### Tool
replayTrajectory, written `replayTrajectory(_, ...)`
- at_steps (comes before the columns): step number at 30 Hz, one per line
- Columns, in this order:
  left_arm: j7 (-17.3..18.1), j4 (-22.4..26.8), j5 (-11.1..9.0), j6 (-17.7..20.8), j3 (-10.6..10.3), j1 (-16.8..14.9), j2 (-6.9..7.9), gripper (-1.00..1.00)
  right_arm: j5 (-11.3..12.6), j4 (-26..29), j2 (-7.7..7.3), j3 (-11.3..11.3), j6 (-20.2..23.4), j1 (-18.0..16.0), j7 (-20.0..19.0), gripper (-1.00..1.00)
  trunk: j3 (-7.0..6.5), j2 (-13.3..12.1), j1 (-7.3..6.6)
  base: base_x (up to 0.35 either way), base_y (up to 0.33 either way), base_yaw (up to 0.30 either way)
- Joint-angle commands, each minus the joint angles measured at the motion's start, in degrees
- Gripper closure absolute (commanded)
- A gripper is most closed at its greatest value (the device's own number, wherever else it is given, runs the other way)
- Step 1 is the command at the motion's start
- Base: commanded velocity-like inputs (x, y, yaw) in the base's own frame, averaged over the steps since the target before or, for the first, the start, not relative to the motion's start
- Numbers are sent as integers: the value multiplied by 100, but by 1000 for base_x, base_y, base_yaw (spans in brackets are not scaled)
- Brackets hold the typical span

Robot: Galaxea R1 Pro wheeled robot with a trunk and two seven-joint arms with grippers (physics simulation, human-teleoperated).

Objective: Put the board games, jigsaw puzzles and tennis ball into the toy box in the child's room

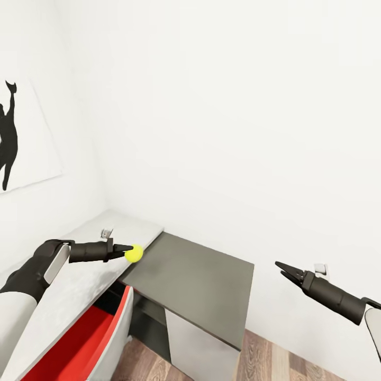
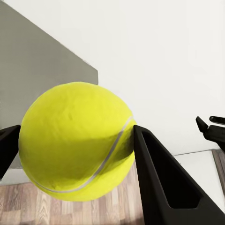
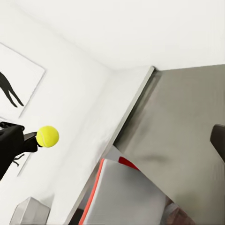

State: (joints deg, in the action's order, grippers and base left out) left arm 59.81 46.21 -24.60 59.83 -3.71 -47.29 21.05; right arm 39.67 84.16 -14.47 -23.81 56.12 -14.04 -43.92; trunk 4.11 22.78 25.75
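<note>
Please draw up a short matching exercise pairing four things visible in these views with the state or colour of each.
Things:
1. small yellow-green tennis ball
2. black right gripper
3. white chair with a red inside
4. flat end section of the desk

States:
A. standing at the desk
B. dark grey
C. pinched in the left gripper
D. holding nothing

Pairs: 1-C, 2-D, 3-A, 4-B

No readable text, label, brand, number or sign is showing anywhere. The tennis ball [image 2: 77, 140] is carrying only a plain pale seam line, without a maker's mark. The wall picture [image 1: 16, 140] is displaying a black silhouette figure on white, without any lettering.
</note>
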Motion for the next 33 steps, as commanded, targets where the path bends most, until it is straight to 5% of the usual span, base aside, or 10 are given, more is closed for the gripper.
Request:
replayTrajectory(1, 39, -2, 8, 17, -15, -8, 4, 100, -17, 3, 2, -5, 27, -4, -24, -100, 19, 14, 4, 0, 0, 209)
replayTrajectory(33, 39, 2, 8, 17, -1, -5, 4, 100, -23, 55, 14, 32, -25, -3, -18, -100, 293, 14, 4, 0, 7, 49)
